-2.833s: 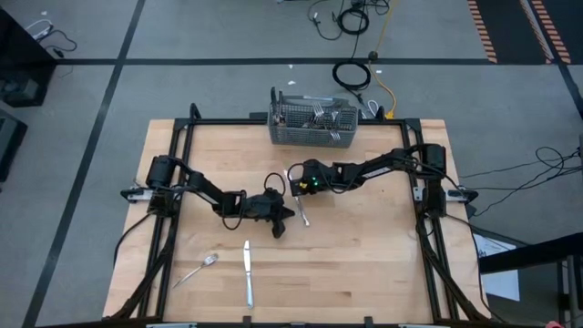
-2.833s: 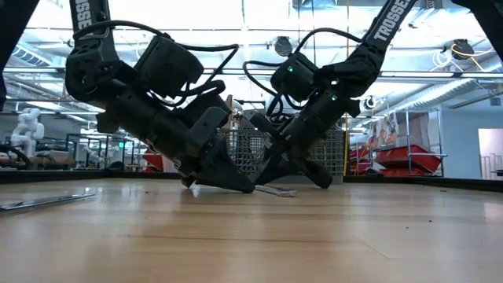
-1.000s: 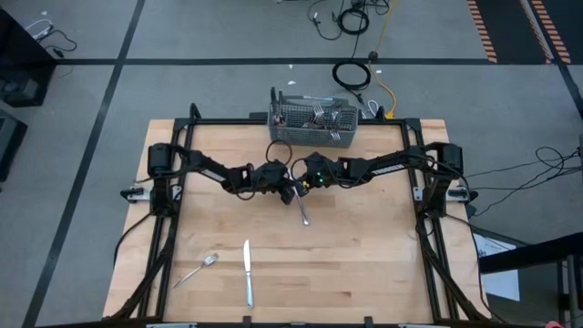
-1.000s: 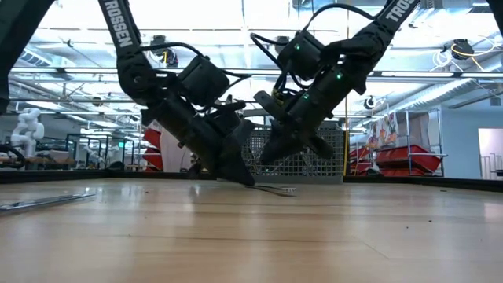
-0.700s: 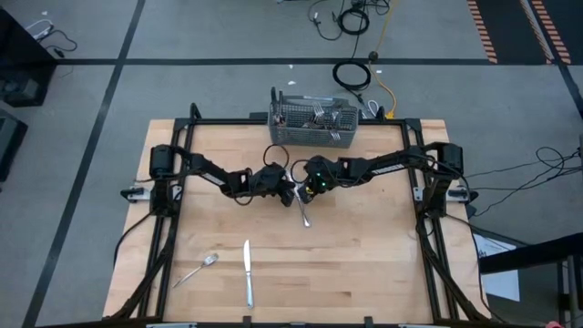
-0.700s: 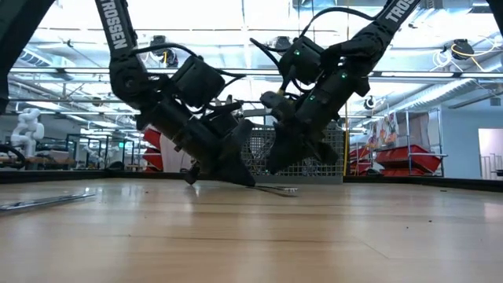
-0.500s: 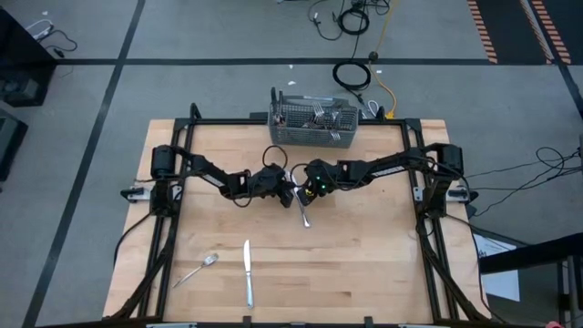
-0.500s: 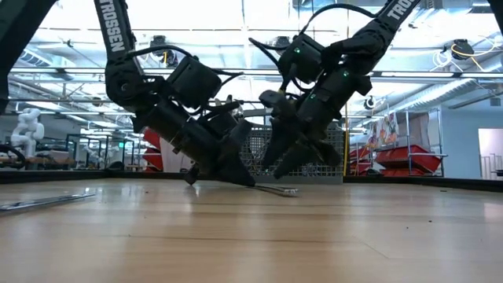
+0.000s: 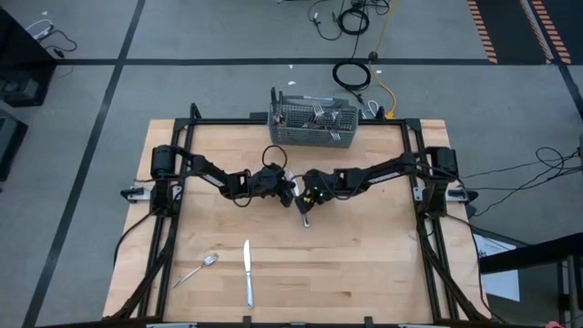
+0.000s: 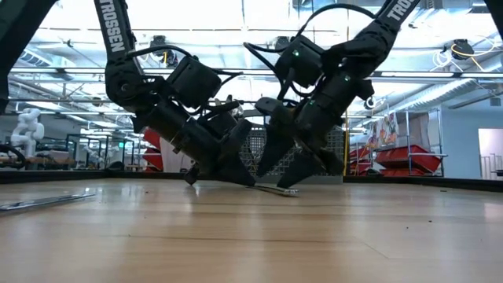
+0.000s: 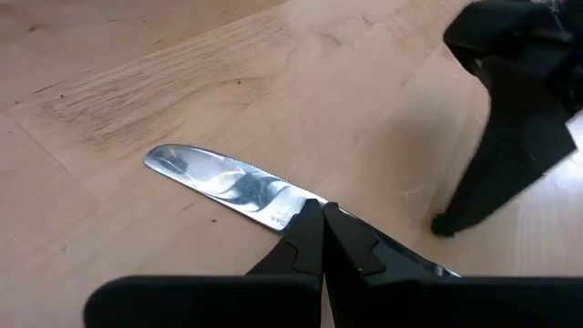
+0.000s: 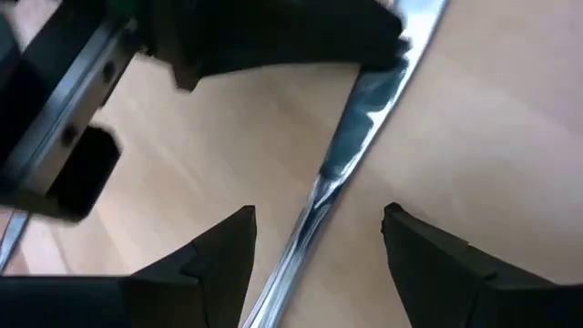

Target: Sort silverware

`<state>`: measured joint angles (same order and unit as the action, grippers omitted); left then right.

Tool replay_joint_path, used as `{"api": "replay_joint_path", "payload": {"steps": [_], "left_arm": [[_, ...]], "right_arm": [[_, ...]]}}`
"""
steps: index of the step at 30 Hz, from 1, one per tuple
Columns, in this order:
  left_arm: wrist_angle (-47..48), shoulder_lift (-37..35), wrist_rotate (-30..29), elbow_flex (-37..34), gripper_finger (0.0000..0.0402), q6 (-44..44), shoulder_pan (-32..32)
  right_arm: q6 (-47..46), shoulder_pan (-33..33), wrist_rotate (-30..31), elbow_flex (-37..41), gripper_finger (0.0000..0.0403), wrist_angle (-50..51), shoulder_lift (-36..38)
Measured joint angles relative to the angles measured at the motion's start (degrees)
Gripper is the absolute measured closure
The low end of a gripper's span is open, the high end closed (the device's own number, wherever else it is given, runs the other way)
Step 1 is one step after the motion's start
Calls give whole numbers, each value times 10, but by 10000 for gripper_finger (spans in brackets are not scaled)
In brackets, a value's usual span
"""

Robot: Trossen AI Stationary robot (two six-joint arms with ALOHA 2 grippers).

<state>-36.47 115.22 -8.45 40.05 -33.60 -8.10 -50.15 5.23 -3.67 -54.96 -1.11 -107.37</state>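
Jaws of the left gripper (image 11: 322, 239) are pressed together, the two dark fingertips meeting over the middle of a table knife (image 11: 239, 189) that lies flat on the wooden table (image 9: 364, 264); whether the tips actually clamp the blade or only rest on it cannot be told. Jaws of the right gripper (image 12: 317, 239) are spread wide, one finger on each side of the same knife's handle, with neither finger touching the metal. Both grippers meet near the table's centre in the high view, the left gripper (image 9: 284, 189) just beside the right gripper (image 9: 306, 206), and the knife (image 9: 305, 219) projects from between them toward the near edge. At the low view, both arms lean steeply down to the surface, and the knife (image 10: 277, 189) lies flat under them. A second knife (image 9: 247, 272) and a fork (image 9: 198, 269) lie well apart from the grippers, near the front left of the table. More silverware (image 9: 319, 114) stands in the grey wire-mesh basket (image 9: 310, 133) at the far edge.
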Motion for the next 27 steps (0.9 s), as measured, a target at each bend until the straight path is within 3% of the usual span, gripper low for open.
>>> {"api": "replay_joint_path", "payload": {"steps": [8,16,27], "left_arm": [[-1,0,-2,0,398,-2,0],[-10,1,-6,0,398,-4,0],[-7,2,-8,8,398,-5,-1]], "right_arm": [[-11,-23,18,-2,179,-1,-29],[-1,-31,16,-3,208,3,-39],[22,-31,25,-5,339,41,-50]]}}
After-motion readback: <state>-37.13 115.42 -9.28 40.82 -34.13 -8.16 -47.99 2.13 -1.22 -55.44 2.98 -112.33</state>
